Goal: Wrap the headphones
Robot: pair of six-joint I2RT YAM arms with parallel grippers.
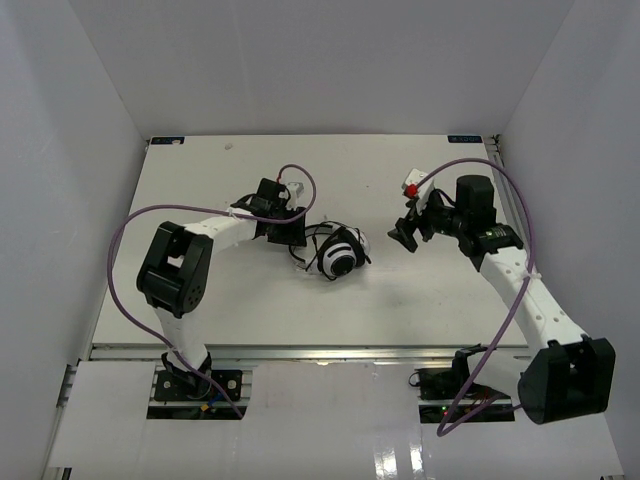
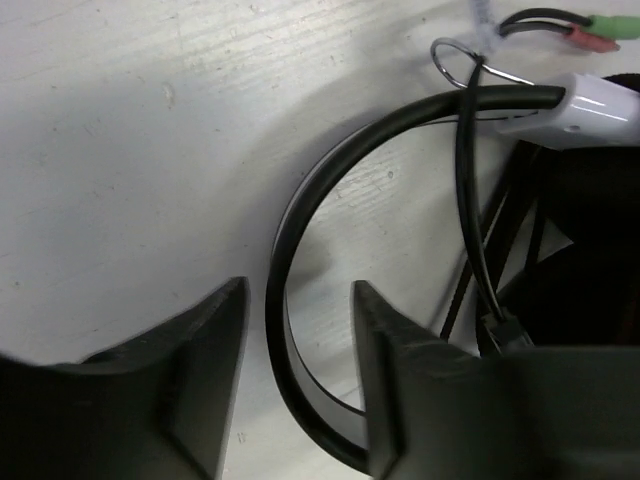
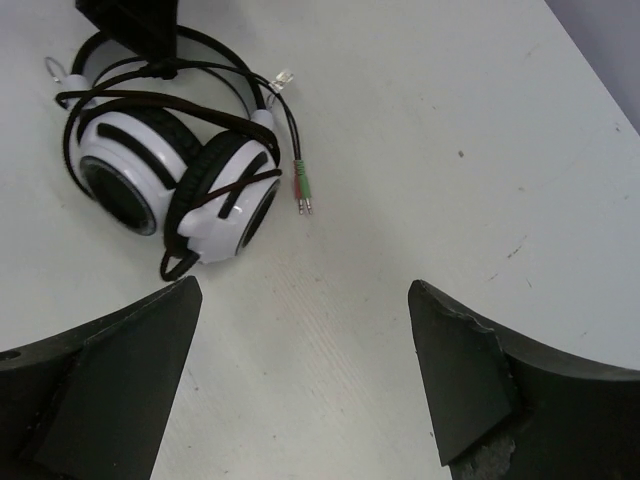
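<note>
Headphones [image 3: 170, 180], headband [image 2: 275, 300] between left fingers [image 2: 190, 400]

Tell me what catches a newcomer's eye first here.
The white headphones lie in the middle of the table, their black cable looped across the ear cups. The left gripper straddles the black headband, jaws open. The right gripper hovers open to their right, apart from them.

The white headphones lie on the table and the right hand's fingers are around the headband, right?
No, it is the left hand: the left wrist view shows its fingers either side of the headband. The headphones do lie on the table.
</note>
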